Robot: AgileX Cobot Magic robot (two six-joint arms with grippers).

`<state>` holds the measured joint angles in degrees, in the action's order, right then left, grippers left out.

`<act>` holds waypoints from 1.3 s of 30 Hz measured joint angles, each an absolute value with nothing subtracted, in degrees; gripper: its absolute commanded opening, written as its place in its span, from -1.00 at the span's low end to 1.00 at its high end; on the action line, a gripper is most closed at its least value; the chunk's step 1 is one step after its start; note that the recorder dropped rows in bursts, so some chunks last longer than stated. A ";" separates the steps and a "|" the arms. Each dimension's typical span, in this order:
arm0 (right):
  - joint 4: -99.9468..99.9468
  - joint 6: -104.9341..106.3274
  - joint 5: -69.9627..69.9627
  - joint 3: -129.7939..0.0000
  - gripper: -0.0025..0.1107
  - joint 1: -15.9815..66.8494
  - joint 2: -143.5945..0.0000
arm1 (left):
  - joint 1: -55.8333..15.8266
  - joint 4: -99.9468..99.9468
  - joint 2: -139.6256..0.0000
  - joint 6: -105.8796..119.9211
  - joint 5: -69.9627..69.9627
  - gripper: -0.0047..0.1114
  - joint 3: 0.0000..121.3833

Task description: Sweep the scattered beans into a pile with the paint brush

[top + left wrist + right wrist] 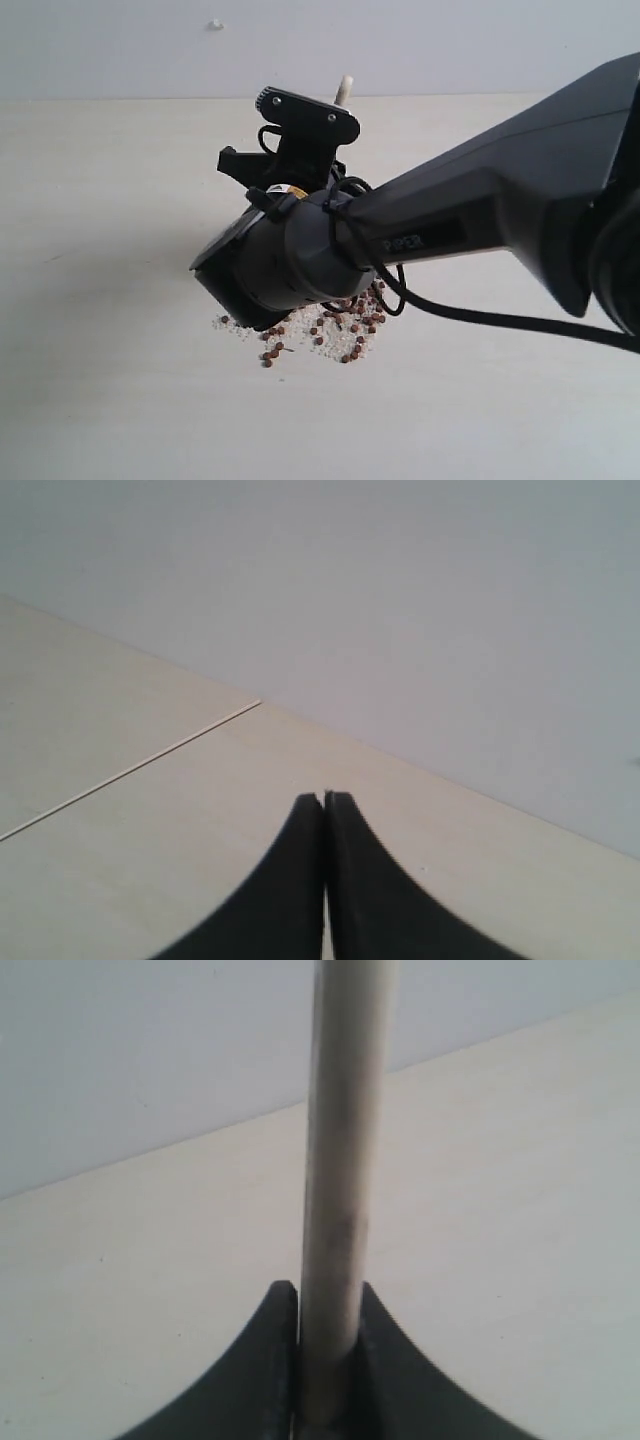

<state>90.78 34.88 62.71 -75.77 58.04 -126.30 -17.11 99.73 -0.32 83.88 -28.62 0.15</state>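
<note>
Reddish-brown beans [335,325], mixed with whitish crumbs, lie in a loose cluster on the pale table [110,300]. The big black wrist of my right arm [290,255] partly covers them. My right gripper [330,1295] is shut on the pale wooden handle of the paint brush [345,1110]. In the exterior view only the handle's tip [345,91] pokes up behind the gripper. The band and bristles are hidden. My left gripper [323,798] is shut on nothing above bare tabletop, and the exterior view does not show it.
A grey wall [450,40] runs along the table's far edge. A thin seam [130,770] crosses the tabletop in the left wrist view. The right arm's cable [500,320] hangs over the table to the right of the beans.
</note>
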 measured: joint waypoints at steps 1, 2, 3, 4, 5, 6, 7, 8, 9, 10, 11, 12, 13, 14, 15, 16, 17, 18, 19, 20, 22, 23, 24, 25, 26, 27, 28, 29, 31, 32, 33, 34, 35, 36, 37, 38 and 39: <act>90.17 35.15 62.23 -75.77 -0.96 58.04 -125.74 | -17.11 99.73 -0.32 83.88 -28.62 -0.92 0.15; 89.19 35.36 61.57 -75.77 -0.96 58.26 -125.19 | -17.11 99.73 -0.32 83.88 -28.62 -0.92 0.15; 86.55 35.36 59.50 -75.77 -0.96 58.61 -123.87 | -17.11 99.73 -0.32 83.88 -28.62 -0.92 0.15; 85.00 35.36 58.64 -75.77 -0.96 58.93 -123.26 | -17.11 99.73 -0.32 83.88 -28.62 -0.92 0.15; 82.22 35.36 56.50 -75.77 -0.96 59.23 -122.37 | -17.11 99.73 -0.32 83.88 -28.62 -0.92 0.15; 81.23 35.36 55.20 -75.77 -0.96 59.49 -122.06 | -17.11 99.73 -0.32 83.88 -28.62 -0.92 0.15; 80.16 35.36 53.69 -75.77 -0.96 59.61 -121.63 | -17.11 99.73 -0.32 83.88 -28.62 -0.92 0.15; 79.40 35.36 51.93 -75.77 -0.96 59.86 -121.37 | -17.11 99.73 -0.32 83.88 -28.62 -0.92 0.15; 78.99 35.36 50.25 -75.77 -0.96 59.97 -121.09 | -17.11 99.73 -0.32 83.88 -28.62 -0.92 0.15; 78.72 35.36 47.91 -75.77 -0.96 60.11 -120.95 | -17.11 99.73 -0.32 83.88 -28.62 -0.92 0.15; 78.38 35.36 44.83 -75.77 -0.96 60.22 -120.83 | -17.11 99.73 -0.32 83.88 -28.62 -0.92 0.15; 78.04 35.36 40.86 -75.77 -0.96 60.65 -120.84 | -17.11 99.73 -0.32 83.88 -28.62 -0.92 0.15; 77.59 35.36 38.77 -75.77 -0.96 60.92 -120.84 | -17.11 99.73 -0.32 83.88 -28.62 -0.92 0.15; 77.32 35.36 37.20 -75.77 -0.96 61.23 -120.84 | -17.11 99.73 -0.32 83.88 -28.62 -0.92 0.15; 77.30 35.36 36.14 -75.77 -0.96 61.81 -120.84 | -17.11 99.73 -0.32 83.88 -28.62 -0.92 0.15; 77.30 35.83 35.30 -75.77 -0.96 62.31 -120.84 | -17.11 99.73 -0.32 83.88 -28.62 -0.92 0.15; 77.15 36.51 34.37 -75.66 -0.96 62.88 -120.73 | -17.11 99.73 -0.32 83.88 -28.62 -0.92 0.15; 77.15 36.81 34.24 -75.56 -0.96 63.30 -120.73 | -17.11 99.73 -0.32 83.88 -28.62 -0.92 0.15; 77.27 37.27 34.13 -75.41 -0.96 63.44 -120.73 | -17.11 99.73 -0.32 83.88 -28.62 -0.92 0.15; 77.79 37.53 34.13 -75.11 -0.96 63.59 -120.73 | -17.11 99.73 -0.32 83.88 -28.62 -0.92 0.15; 79.05 37.94 34.04 -74.48 -0.96 63.91 -120.73 | -17.11 99.73 -0.32 83.88 -28.62 -0.92 0.15; 79.48 38.10 34.04 -74.20 -0.96 63.93 -120.73 | -17.11 99.73 -0.32 83.88 -28.62 -0.92 0.15; 79.92 38.19 34.04 -73.71 -0.96 64.06 -120.73 | -17.11 99.83 -0.32 83.88 -28.62 -0.92 0.15; 80.09 38.33 34.04 -73.23 -0.96 64.06 -120.73 | -17.11 99.83 -0.32 83.88 -28.62 -0.92 0.15; 80.20 38.33 34.04 -72.73 -0.96 64.15 -120.73 | -17.11 99.83 -0.32 83.88 -28.62 -0.92 0.15; 80.53 38.33 34.04 -72.22 -0.96 64.15 -120.73 | -17.11 99.83 -0.32 83.88 -28.62 -0.92 0.15; 80.78 38.33 34.04 -71.66 -0.96 64.15 -120.48 | -17.11 99.83 -0.32 83.88 -28.62 -0.92 0.15; 81.01 38.60 34.04 -71.20 -0.96 64.15 -120.18 | -17.11 99.83 -0.32 83.88 -28.62 -0.92 0.15; 81.41 40.48 34.29 -70.39 -0.96 64.15 -119.39 | -17.11 99.83 -0.32 83.88 -28.62 -0.92 0.15; 81.89 41.71 34.78 -70.03 -0.96 64.15 -119.05 | -17.11 99.83 -0.32 83.88 -28.62 -0.92 0.15; 82.94 43.67 35.45 -69.94 -0.96 64.15 -118.89 | -17.11 99.83 -0.32 83.88 -28.62 -0.92 0.15; 84.12 45.86 36.40 -69.78 -0.96 64.15 -118.56 | -17.11 99.83 -0.32 83.88 -28.62 -0.92 0.15; 85.03 47.69 37.21 -69.58 -0.96 64.19 -118.43 | -17.11 99.83 -0.32 83.88 -28.62 -0.92 0.15; 86.45 50.51 38.46 -69.61 -0.96 64.19 -118.20 | -17.11 99.83 -0.32 83.88 -28.62 -0.92 0.15; 87.27 52.26 39.31 -69.61 -0.96 64.19 -118.20 | -17.11 99.83 -0.32 83.88 -28.62 -0.92 0.15; 88.04 54.31 40.18 -69.61 -0.96 64.19 -118.16 | -17.11 99.83 -0.32 83.88 -28.62 -0.92 0.15; 88.77 56.06 41.38 -69.61 -0.96 64.19 -118.07 | -17.11 99.83 -0.32 83.88 -28.62 -0.92 0.15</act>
<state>88.77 56.06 41.38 -69.61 64.19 -118.07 -17.11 99.83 -0.32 83.88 -28.62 0.15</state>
